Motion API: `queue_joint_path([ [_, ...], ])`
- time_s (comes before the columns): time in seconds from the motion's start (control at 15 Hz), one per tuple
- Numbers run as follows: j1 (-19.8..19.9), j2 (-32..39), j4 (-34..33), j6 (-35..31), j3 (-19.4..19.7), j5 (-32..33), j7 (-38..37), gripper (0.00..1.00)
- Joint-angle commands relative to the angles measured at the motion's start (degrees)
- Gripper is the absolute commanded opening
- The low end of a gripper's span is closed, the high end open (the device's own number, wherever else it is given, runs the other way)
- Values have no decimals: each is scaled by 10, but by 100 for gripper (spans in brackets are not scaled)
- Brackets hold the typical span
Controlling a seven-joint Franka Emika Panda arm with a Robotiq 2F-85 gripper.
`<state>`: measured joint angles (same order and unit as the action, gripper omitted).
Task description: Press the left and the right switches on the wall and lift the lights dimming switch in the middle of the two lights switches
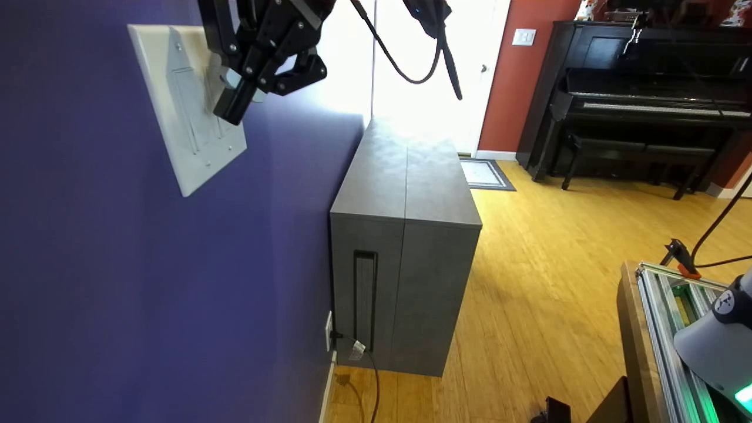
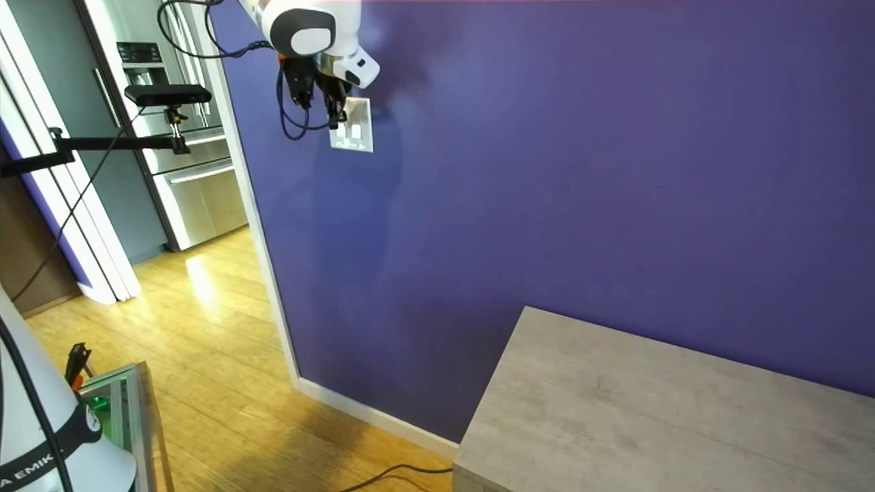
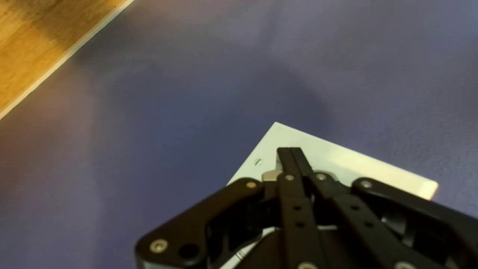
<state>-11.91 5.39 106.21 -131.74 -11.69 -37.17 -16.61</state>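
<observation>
White switch plate (image 1: 175, 129) partly covered by the tool (image 3: 289, 149)

Pale upright paddles (image 2: 356, 131) are framed by the switch plate, which is fixed to the violet-blue wall (image 2: 581, 171); in an exterior view it is seen close to the wall's white-trimmed edge (image 2: 258, 205). In the wrist view much of the plate is masked by the tool, whose two black fingers (image 3: 285, 157) are set side by side, tips together. In every view the plate is overlapped by the fingertips — whether it is touched cannot be told, nor which paddle is faced. A soft shadow (image 2: 359, 212) is cast on the wall below.

The tool is carried by the white arm (image 2: 345, 34), and a black cable (image 2: 294, 139) is looped beside it. In both exterior views a grey cabinet (image 1: 429, 282) is placed alongside the wall, lower than the plate. Into a white outlet (image 1: 328, 323), set low near the cabinet, a dark cord (image 1: 377, 385) is plugged.

Farther out, a black piano (image 1: 652, 94) is fronted by a bench (image 1: 643, 151) on the wooden floor (image 1: 517, 258), and a white wall plate (image 1: 524, 37) is mounted on a red wall (image 1: 499, 106). A grey-bordered mat (image 1: 483, 174) is laid near a white door (image 1: 470, 47). Past the trimmed edge a steel refrigerator (image 2: 198, 205) is seen — with a black camera (image 2: 167, 95) held on a bracket (image 2: 123, 143) in front.
</observation>
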Motion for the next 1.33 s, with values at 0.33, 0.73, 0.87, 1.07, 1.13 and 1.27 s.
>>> queue_joint_path([
  [0.33, 4, -2, 5, -7, 4, 15, -13, 0],
  [0.73, 6, 0, 7, -29, 2, -5, 0, 0],
  [0.87, 6, 2, 7, -30, 2, -12, 1, 0],
  [1.07, 6, 6, 5, -27, 1, -24, 4, 0],
  [1.13, 6, 7, 5, -28, 1, -27, 4, 0],
  [1.27, 6, 9, 6, -34, 1, -32, 5, 0],
])
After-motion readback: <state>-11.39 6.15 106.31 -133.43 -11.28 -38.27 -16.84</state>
